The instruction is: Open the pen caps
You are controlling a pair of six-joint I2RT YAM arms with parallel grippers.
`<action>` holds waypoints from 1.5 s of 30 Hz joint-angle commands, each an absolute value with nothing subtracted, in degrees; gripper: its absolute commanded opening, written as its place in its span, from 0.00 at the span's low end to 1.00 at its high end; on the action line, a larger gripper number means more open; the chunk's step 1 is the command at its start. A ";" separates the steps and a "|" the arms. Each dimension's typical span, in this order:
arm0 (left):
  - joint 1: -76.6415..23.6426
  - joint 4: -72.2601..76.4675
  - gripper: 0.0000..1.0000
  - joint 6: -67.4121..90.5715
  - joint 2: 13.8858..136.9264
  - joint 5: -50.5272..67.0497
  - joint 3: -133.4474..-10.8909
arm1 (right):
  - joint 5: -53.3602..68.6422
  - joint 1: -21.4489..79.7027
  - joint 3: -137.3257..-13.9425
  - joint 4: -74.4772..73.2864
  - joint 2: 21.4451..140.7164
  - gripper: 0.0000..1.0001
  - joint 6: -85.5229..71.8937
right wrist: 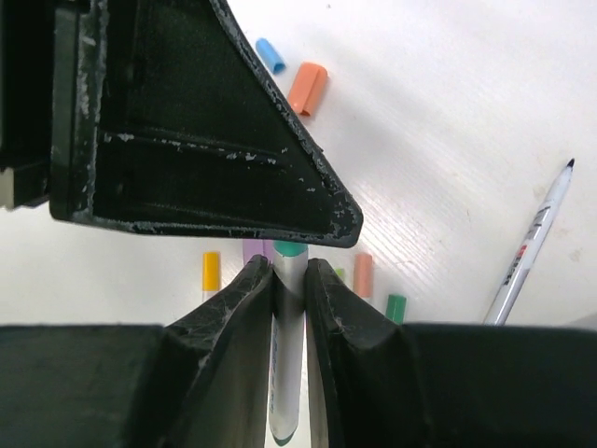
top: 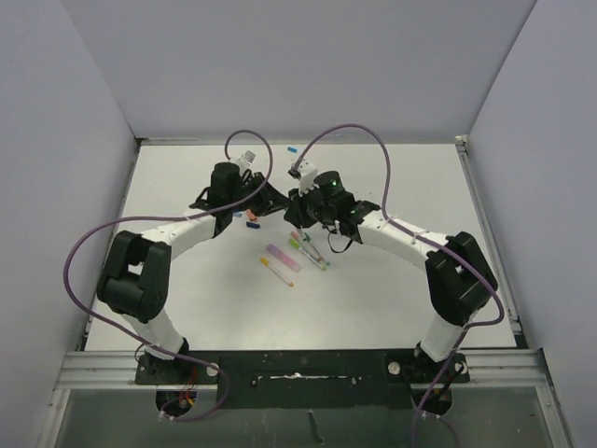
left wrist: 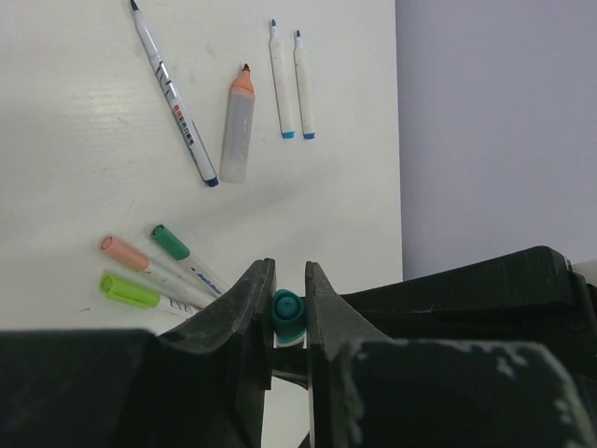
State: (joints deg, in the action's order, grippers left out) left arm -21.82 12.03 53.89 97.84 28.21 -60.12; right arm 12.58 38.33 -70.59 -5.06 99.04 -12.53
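Observation:
My left gripper [left wrist: 289, 280] is shut on a teal pen cap [left wrist: 287, 313], which shows end-on between its fingers. The right gripper [right wrist: 289, 271] is shut on the same pen's white barrel [right wrist: 287, 364], and the teal cap [right wrist: 290, 249] sits at the barrel's top, against the left gripper's black body. Both grippers, left [top: 270, 198] and right [top: 297, 207], meet above the table's middle. Capped pens lie below: salmon [left wrist: 119, 250], green [left wrist: 170, 242], lime [left wrist: 126, 290], yellow [right wrist: 212, 271]. Loose blue [right wrist: 270, 54] and orange [right wrist: 308, 88] caps lie farther off.
Uncapped pens lie on the white table: a printed blue-ended one [left wrist: 173, 93], an orange highlighter [left wrist: 238, 126] and two thin blue-tipped ones [left wrist: 281, 79]. A lilac highlighter [top: 281, 258] lies near the arms. Grey walls enclose the table on three sides.

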 commanded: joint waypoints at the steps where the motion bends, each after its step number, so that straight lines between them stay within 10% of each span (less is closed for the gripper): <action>1: -15.97 16.27 0.00 53.70 98.84 24.64 -66.98 | 16.03 38.96 -63.91 -6.38 93.93 0.00 -13.94; 21: -10.46 13.30 0.00 51.69 99.42 23.86 -65.98 | 10.30 38.30 -59.00 -9.65 85.28 0.00 -12.13; 45: -8.87 3.61 0.07 43.74 90.71 18.36 -45.71 | -0.03 35.71 -91.24 -2.93 120.87 0.00 -2.79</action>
State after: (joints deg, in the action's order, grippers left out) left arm -9.82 3.66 45.69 93.17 19.22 -46.59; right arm 3.01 35.62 -86.56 -7.29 119.09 -5.28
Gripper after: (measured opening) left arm 0.128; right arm 0.173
